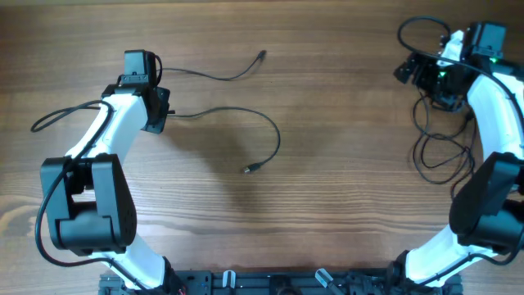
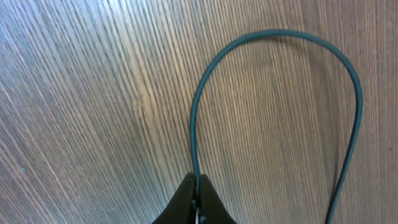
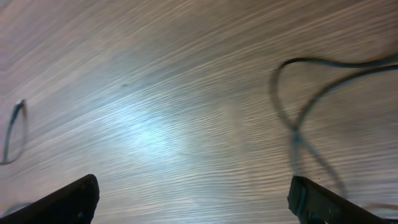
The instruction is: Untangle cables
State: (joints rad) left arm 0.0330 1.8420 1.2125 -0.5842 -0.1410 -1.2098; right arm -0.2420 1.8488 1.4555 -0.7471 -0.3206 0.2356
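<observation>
Overhead view: we find the left tool [image 2: 198, 196] closed on one cable [image 1: 246, 115] trailing rightward to its plug [image 1: 250, 169] on the counter [image 1: 344, 221], while the tangled cables [image 1: 438, 156] lie nearest the right tool [image 3: 194, 200], open and empty.

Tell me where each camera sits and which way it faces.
Overhead: above the table, facing straight down; left arm, right arm, arched cable, tangled cables show.
Left wrist: on the left arm, facing the table past the left pincer, shut on the arched cable.
Right wrist: on the right arm, facing the table through the open right pincer.
Shared: overhead and left wrist show the arched cable.
</observation>
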